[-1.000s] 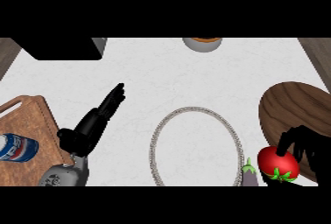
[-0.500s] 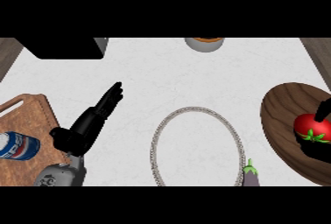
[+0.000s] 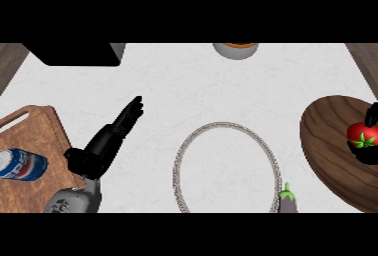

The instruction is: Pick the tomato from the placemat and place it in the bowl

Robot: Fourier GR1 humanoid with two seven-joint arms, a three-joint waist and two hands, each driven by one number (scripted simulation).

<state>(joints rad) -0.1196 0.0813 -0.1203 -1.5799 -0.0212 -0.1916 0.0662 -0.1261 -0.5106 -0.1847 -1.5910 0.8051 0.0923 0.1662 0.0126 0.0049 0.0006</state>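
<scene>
Looking for writing, you find little: the can (image 3: 21, 164) on the wooden cutting board (image 3: 40, 135) at your left wears blue, white and red bands, and the word PEPSI on it can partly be read. Your tomato (image 3: 363, 134) sits over the dark wooden bowl (image 3: 328, 140) at the right edge, red with a green stalk. Black parts of the right hand (image 3: 368, 152) show above and below it, seemingly curled round it, though the frame's edge cuts most of that hand away. You cannot tell whether the tomato touches the bowl's floor. The bowl is itself cut off at the right.

The left hand (image 3: 111, 137) lies over the white counter (image 3: 214, 90) just beside the board, fingers straight and pressed together, holding nothing. Between the hands lies the oval placemat (image 3: 177, 167), its grey rim all you can make out. An eggplant (image 3: 288, 200) sits at its lower right, cut by the lower edge. At the top, a black box (image 3: 77, 52) and a grey dish (image 3: 236, 50) are only partly seen.
</scene>
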